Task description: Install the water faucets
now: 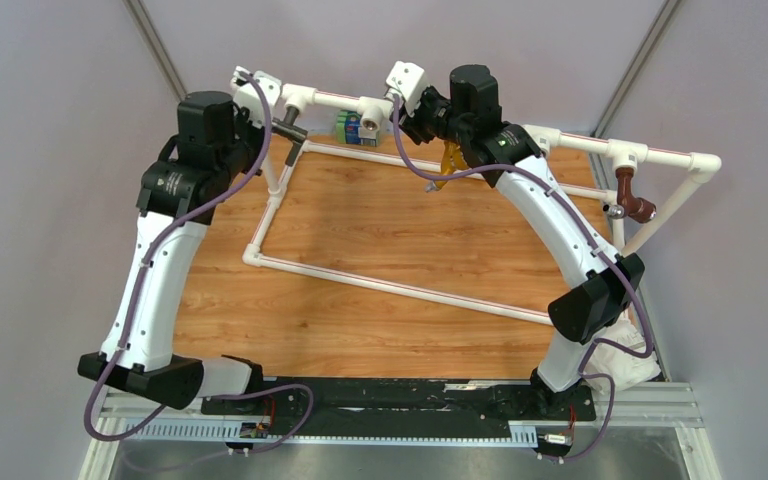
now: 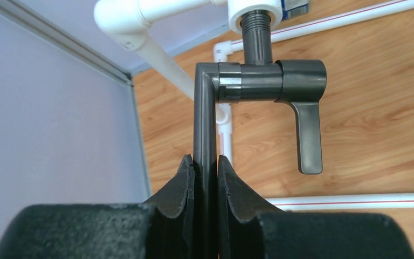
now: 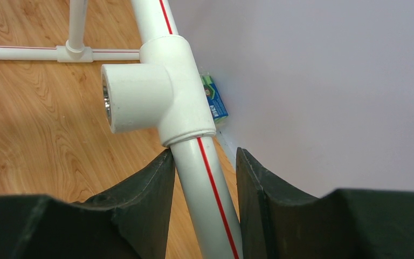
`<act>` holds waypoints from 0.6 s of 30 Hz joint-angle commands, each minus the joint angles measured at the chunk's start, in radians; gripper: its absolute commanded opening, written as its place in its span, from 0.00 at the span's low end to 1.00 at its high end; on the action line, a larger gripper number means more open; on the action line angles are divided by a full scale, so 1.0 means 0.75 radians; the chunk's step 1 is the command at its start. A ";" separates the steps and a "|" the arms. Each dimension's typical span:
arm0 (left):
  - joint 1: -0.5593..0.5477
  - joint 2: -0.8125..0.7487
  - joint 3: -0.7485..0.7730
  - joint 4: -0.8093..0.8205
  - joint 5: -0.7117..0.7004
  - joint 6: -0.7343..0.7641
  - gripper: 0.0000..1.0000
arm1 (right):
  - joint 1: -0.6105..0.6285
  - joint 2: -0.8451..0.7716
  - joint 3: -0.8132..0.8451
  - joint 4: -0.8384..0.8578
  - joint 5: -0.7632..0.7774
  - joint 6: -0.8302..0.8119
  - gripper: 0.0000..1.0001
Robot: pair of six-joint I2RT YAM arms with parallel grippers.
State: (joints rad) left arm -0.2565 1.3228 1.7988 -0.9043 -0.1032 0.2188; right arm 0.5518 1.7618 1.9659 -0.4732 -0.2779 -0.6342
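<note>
Left jaws shut on the spout of the long dark grey metal faucet (image 2: 205, 118). Its threaded end sits in a socket at the far left corner of the white plastic pipe frame (image 2: 124, 16). Right jaws straddle a frame pipe; I can't tell if they pinch it.

Risk: cross-threading, or the frame twisting if unbraced.

Small blue-green box (image 3: 215, 102) behind the frame: print unreadable.
</note>
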 commanded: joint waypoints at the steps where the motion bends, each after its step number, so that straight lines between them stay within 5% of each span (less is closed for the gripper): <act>1: -0.202 0.020 0.011 0.163 -0.173 0.297 0.00 | 0.076 0.017 -0.042 -0.136 -0.155 0.136 0.00; 10: -0.468 0.004 -0.110 0.322 -0.296 0.531 0.02 | 0.076 0.013 -0.052 -0.136 -0.145 0.130 0.00; 18: -0.468 -0.062 0.013 0.361 -0.239 0.287 0.59 | 0.074 0.017 -0.052 -0.134 -0.143 0.130 0.00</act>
State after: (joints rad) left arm -0.5716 1.2980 1.7294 -0.7376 -0.4500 0.5255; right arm 0.5533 1.7615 1.9602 -0.4664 -0.2802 -0.6384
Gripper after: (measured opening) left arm 0.508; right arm 0.447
